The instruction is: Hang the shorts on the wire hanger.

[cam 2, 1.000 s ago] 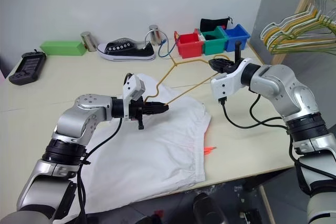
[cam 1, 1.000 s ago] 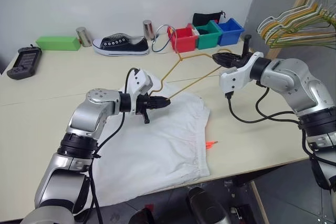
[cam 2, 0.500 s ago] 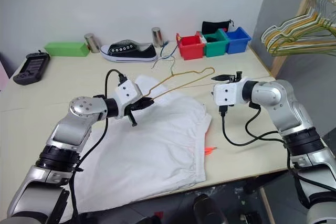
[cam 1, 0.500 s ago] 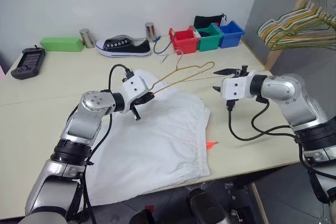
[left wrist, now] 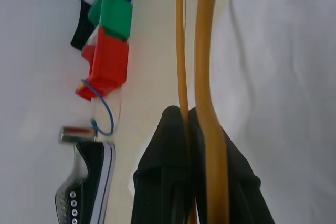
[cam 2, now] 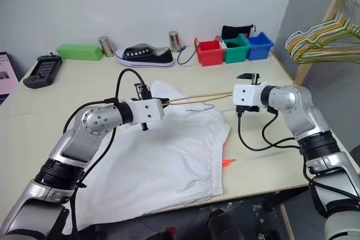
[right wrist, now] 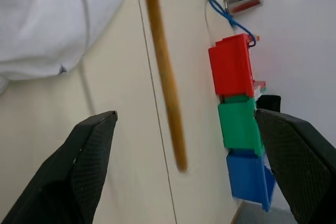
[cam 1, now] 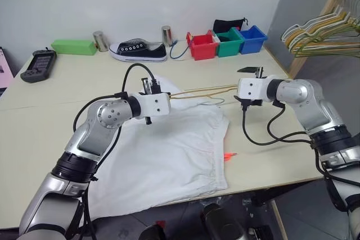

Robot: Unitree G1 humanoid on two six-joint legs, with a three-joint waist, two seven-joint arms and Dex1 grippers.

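The white shorts (cam 1: 169, 150) lie spread on the table, their orange drawstring (cam 1: 229, 155) poking out at the right hem. My left gripper (cam 1: 169, 98) is shut on one end of the yellow-tan wire hanger (cam 1: 202, 90), which it holds level just above the shorts' far edge. In the left wrist view the wire (left wrist: 207, 77) runs out from between my black fingers (left wrist: 168, 171). My right gripper (cam 1: 239, 86) stands open at the hanger's other end. The wire (right wrist: 163, 72) passes between its spread fingers (right wrist: 79, 166) without touching either.
Red (cam 1: 202, 44), green (cam 1: 226, 42) and blue (cam 1: 251, 36) bins stand at the back of the table, beside a black sneaker (cam 1: 139, 50), two metal cans (cam 1: 166, 35), a green box (cam 1: 73, 46) and a handheld controller (cam 1: 38, 64). A bunch of hangers (cam 1: 320, 29) hangs at the right.
My right gripper let go of the hanger, opened and sank a little. My left wrist rolled, turning the hanger from tilted upward to lying level. The camera view shifted too.
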